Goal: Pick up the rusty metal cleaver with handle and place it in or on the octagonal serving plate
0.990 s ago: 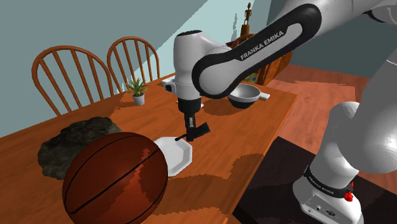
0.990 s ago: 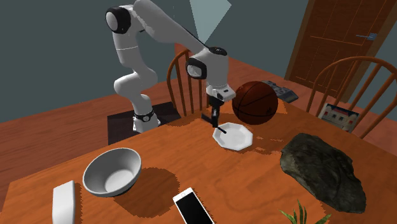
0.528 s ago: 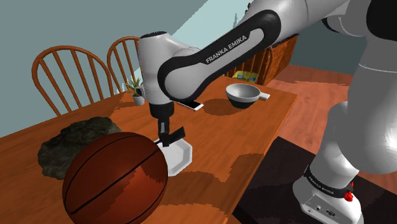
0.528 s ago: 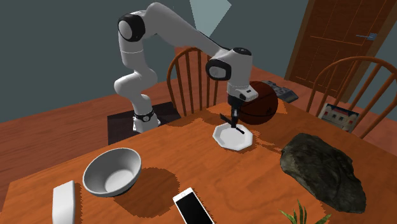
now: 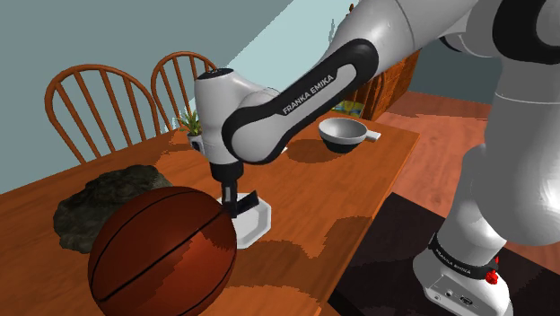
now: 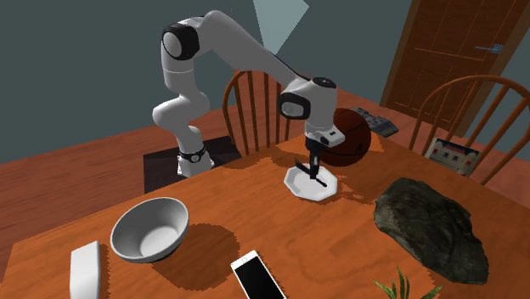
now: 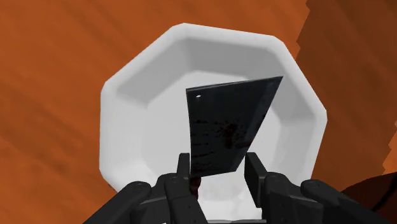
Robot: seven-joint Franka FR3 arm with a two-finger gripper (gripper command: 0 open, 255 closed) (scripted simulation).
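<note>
We read FRANKA EMIKA in white on the dark band of the arm [image 5: 305, 85], and again on the ring at its foot. The arm arches out from its stand, and its last link points straight down at the white octagonal plate [image 5: 258, 218]. The gripper [image 5: 235, 203] hangs just above the plate, closed on the cleaver [image 7: 230, 121]. The wrist view gives us the dark, mottled blade over the plate's well. The shoulder view gives us a basketball [image 5: 161, 251] just beside the plate.
</note>
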